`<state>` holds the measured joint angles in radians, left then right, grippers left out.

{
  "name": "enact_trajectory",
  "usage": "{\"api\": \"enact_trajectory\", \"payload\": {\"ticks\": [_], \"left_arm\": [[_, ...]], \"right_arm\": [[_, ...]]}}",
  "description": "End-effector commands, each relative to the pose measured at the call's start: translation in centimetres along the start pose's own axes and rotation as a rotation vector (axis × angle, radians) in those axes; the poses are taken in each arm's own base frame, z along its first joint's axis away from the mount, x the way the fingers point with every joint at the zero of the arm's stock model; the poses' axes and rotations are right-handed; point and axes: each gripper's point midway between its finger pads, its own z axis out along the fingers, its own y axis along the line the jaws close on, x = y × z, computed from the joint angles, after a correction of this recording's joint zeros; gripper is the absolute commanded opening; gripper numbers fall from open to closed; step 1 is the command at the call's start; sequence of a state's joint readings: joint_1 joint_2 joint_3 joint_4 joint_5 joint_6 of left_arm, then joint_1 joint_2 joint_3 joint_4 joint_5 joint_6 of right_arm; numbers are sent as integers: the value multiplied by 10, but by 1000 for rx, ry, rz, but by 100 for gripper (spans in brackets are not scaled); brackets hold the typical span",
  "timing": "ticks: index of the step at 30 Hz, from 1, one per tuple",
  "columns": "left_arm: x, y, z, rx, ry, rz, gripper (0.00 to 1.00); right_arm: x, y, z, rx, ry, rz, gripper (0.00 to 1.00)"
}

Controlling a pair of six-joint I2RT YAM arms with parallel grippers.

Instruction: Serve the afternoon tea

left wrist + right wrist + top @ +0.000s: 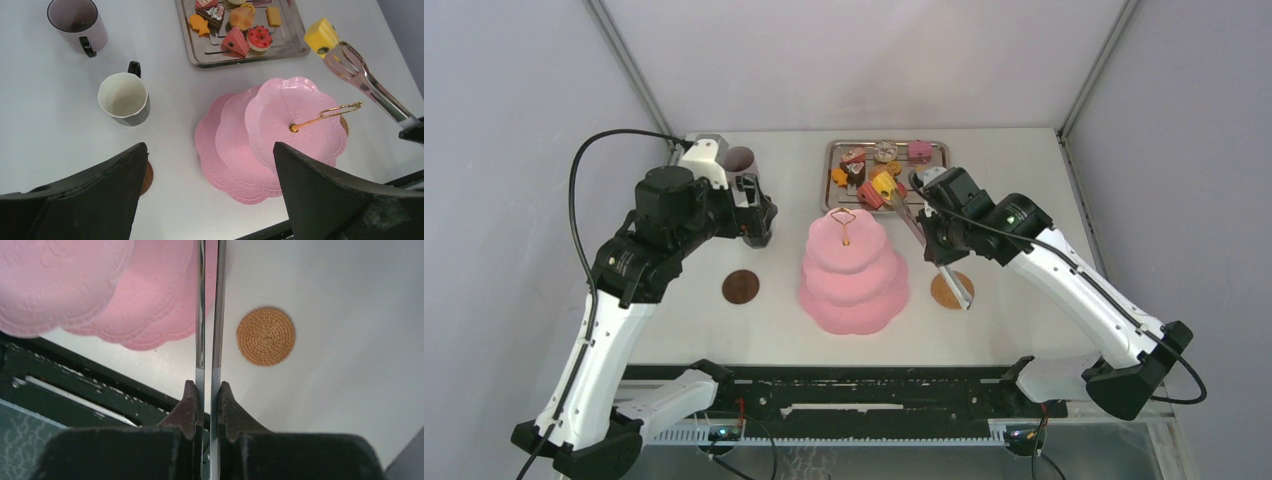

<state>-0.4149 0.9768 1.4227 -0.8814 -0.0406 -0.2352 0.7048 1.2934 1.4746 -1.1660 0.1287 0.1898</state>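
Right fingers (pixel 187 407) clamp tongs (pixel 218 315). The left wrist view, past wide-spread left fingers (pixel 100 190), shows a yellow cake (pixel 320 35) at the tongs' tips.

tongs (pixel 218 315) tips cut off in right wrist view, rear cakes (pixel 206 3) cropped in left

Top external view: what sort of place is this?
Probably a robot test cell: plain grey panel walls, black mounting rail at the near edge, small colourful toy cakes on a rectangular steel tray.
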Motion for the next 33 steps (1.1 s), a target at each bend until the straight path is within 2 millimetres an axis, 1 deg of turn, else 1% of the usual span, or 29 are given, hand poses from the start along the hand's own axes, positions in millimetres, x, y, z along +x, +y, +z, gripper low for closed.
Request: {"api": "enact_trajectory", "payload": {"ticks": [1,7,13,16,21,28,33], "left_arm": [[-18,-4,-4,19,-95,3,100],[-17,-1,-3,3,-97,-10,100],[-13,-1,-2,2,-95,-22,100],[-11,0,-2,0,-95,-26,100],[-9,0,-1,1,-91,-31,100],[-7,0,-1,4,-89,-37,100],[-4,0,-1,6,-86,-40,100]], "right_arm": [[5,8,-34,8,-38,-46,0],[6,16,-51,-8,-66,-84,0],[4,12,-61,21,-90,-99,0],[4,16,-65,1,-91,-116,0],[8,28,-65,-30,-71,-171,0],[10,38,-63,-63,-54,-210,0],[12,46,-53,-67,-26,-231,0]]}}
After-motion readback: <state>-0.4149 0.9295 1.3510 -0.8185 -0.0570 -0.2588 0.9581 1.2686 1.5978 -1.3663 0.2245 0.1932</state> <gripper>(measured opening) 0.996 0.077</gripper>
